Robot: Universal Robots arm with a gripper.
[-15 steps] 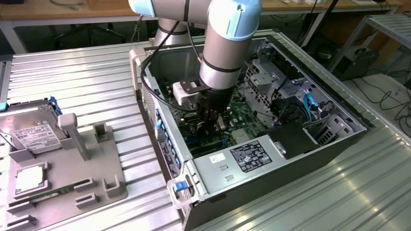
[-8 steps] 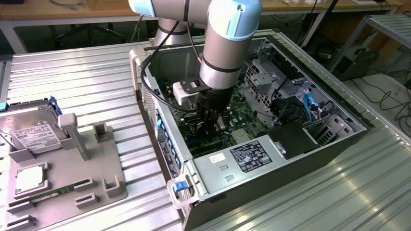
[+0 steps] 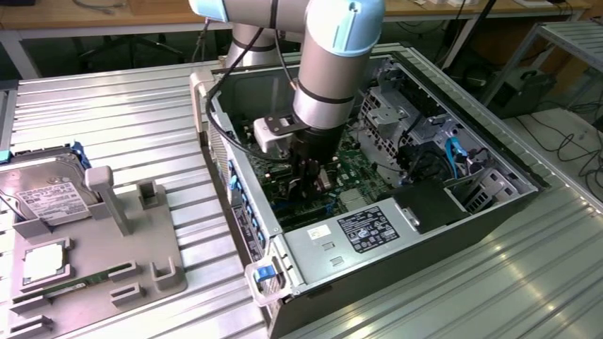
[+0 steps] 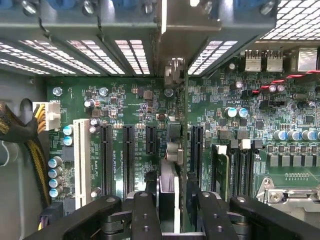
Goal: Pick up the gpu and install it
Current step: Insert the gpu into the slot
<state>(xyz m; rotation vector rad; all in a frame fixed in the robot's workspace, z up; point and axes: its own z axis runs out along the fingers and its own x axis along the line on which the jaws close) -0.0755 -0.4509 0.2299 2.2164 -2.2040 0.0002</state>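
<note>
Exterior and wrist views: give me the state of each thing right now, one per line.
gpu: standing on edge over the motherboard slots, between the gripper fingers.
gripper: down inside the case, fingers either side of the gpu.
computer case: lying on its side, panel off, open.
hard drive: resting on the grey fixture outside the case.

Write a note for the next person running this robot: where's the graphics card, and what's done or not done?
Gripper: down inside the open computer case, right over the graphics card. Whether it is gripping the card can't be told.
Graphics card: standing on edge on the green main board, among the long slots, with its metal end toward the vented case wall.
Done: the card is picked up and brought into the case.
Left: full seating in a slot is not confirmed from these pictures.
</note>
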